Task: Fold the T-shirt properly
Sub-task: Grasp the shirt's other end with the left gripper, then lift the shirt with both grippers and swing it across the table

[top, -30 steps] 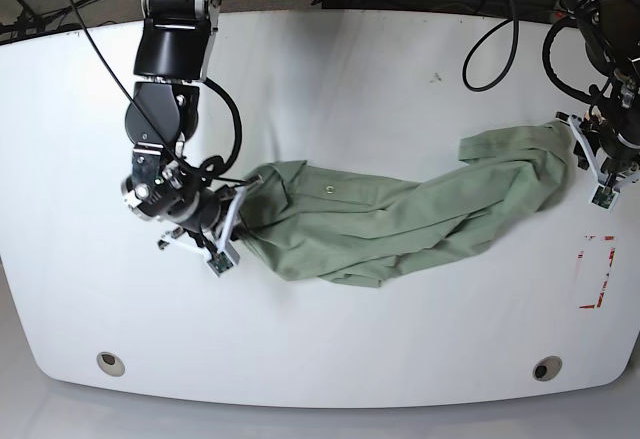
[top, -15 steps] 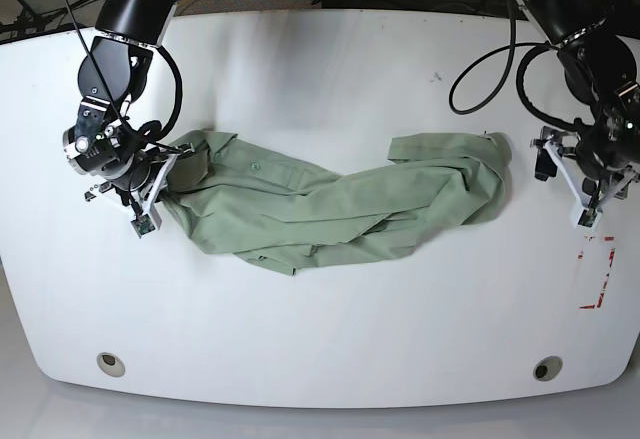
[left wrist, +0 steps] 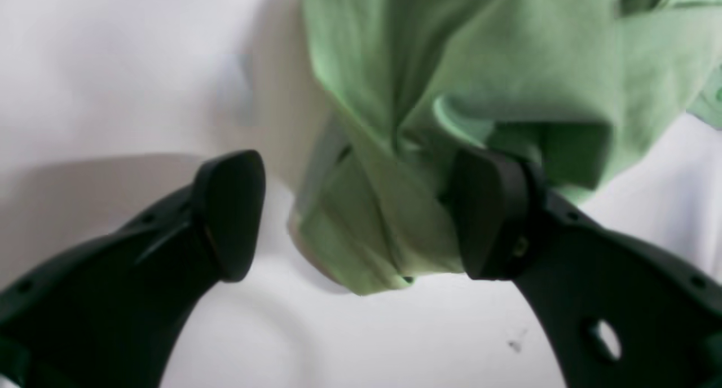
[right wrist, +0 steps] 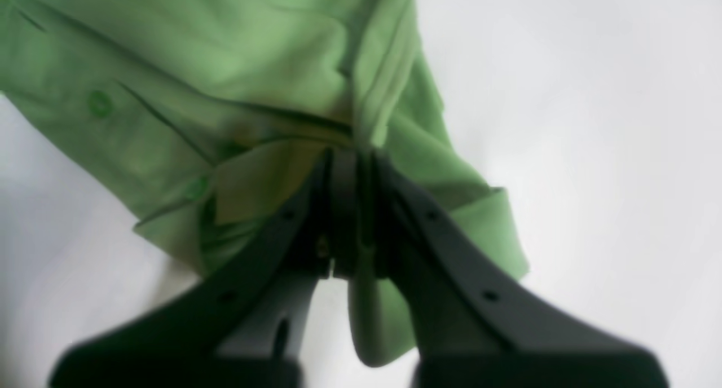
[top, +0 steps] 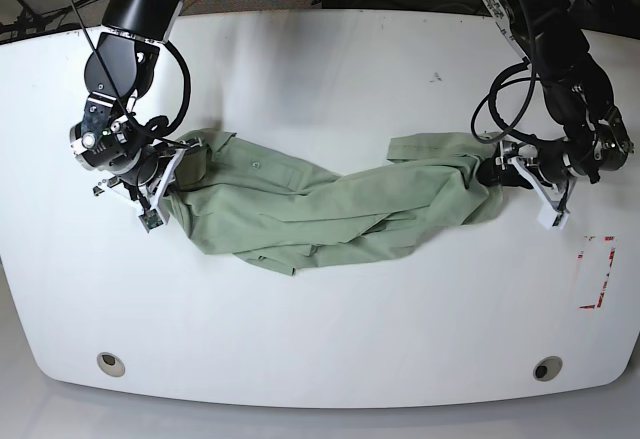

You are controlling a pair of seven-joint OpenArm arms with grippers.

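The T-shirt (top: 330,209), pale sage-green with a buttoned placket, lies crumpled and stretched lengthwise across the middle of the table, with deep folds throughout.

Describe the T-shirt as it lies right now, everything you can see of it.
The T-shirt is pale sage-green soft knit, lying bunched and creased in a long band across the white table, not yet folded. Buttons show near its collar end, where the right gripper is shut on a fold. At the other end, cloth sits between the left gripper's open jaws.
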